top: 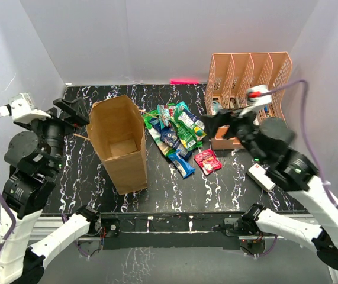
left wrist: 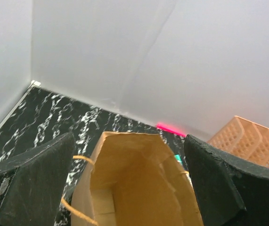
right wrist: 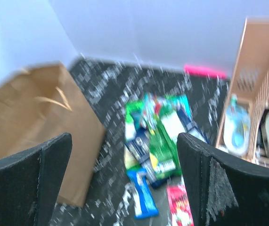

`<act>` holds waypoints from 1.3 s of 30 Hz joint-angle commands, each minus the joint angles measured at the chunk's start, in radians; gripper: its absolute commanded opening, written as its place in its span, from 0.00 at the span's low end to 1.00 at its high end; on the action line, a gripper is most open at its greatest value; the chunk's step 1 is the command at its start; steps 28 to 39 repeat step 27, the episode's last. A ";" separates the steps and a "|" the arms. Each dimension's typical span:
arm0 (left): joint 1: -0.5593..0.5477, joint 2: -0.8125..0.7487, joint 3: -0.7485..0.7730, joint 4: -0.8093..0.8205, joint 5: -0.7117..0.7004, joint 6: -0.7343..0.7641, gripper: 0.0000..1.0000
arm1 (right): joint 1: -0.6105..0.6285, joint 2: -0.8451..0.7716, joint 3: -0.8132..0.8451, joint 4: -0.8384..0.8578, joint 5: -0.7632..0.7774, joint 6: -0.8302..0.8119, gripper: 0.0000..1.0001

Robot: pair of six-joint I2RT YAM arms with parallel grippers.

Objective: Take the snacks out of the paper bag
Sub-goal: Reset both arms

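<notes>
The brown paper bag [top: 119, 142] stands upright and open at the table's left middle; its inside shows no packets, also in the left wrist view [left wrist: 139, 188]. The snacks [top: 177, 133] lie in a heap on the table to its right: green and blue packets, a blue wrapper [top: 183, 165] and a red pouch [top: 208, 161]. They also show in the right wrist view [right wrist: 160, 146]. My left gripper [top: 74, 112] is open and empty, above the bag's left rim. My right gripper [top: 216, 121] is open and empty, above the heap's right edge.
A peach mesh file organiser [top: 248, 80] stands at the back right, with items inside it. A small white box [top: 261, 176] lies under my right arm. A pink strip [top: 184, 81] lies along the back wall.
</notes>
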 commanded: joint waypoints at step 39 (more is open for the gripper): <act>0.003 -0.011 0.133 0.097 0.192 0.177 0.98 | -0.002 -0.092 0.413 0.006 0.035 -0.114 0.98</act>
